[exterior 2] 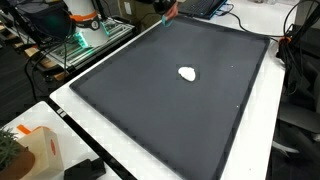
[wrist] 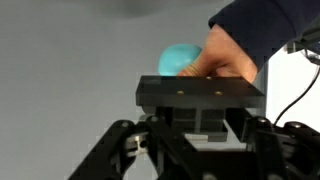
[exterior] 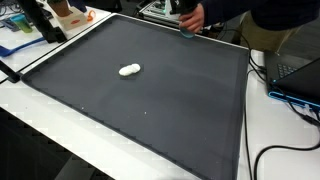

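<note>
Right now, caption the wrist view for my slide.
Person's hand holds round turquoise object over grey mat, beyond black gripper.

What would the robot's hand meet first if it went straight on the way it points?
Probably the teal object held by a person's fingers just ahead of the hand, though depth is unclear.

Pincer from its own wrist camera, low in the picture.

Wrist view only: the pincer (wrist: 200,95) sits at the bottom edge, right of centre, black throughout. A broad flat block lies crosswise at its top, level, with two small pale screw heads on its face. Below it are narrower stepped blocks at the middle. On either side, angled linkage bars spread out and down towards the lower corners, with pivot joints showing left and right. Fingertips cannot be told apart from the block, but the jaws stand apart. Arm links behind the wrist fall outside this view.
</note>
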You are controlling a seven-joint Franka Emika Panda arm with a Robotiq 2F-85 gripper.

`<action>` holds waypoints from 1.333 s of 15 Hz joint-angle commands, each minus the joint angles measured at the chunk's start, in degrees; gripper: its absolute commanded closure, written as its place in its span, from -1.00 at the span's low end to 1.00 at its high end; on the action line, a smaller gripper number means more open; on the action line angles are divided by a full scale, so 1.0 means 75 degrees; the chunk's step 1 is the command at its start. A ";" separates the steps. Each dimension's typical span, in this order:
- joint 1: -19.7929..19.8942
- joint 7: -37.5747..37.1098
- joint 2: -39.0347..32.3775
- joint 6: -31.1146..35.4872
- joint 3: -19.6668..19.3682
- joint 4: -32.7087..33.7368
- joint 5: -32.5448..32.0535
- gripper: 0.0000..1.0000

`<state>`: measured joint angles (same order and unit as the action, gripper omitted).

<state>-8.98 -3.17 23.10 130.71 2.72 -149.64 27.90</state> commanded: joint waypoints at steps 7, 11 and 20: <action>-0.0056 0.0030 0.0266 0.0022 -0.0022 -0.0199 0.0269 0.57; 0.0016 -0.0003 -0.0005 -0.0027 0.0016 0.0022 0.0063 0.07; 0.0017 -0.0003 -0.0018 -0.0027 0.0016 0.0027 0.0063 0.07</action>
<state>-9.03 -3.17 22.93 130.71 2.72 -149.53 28.40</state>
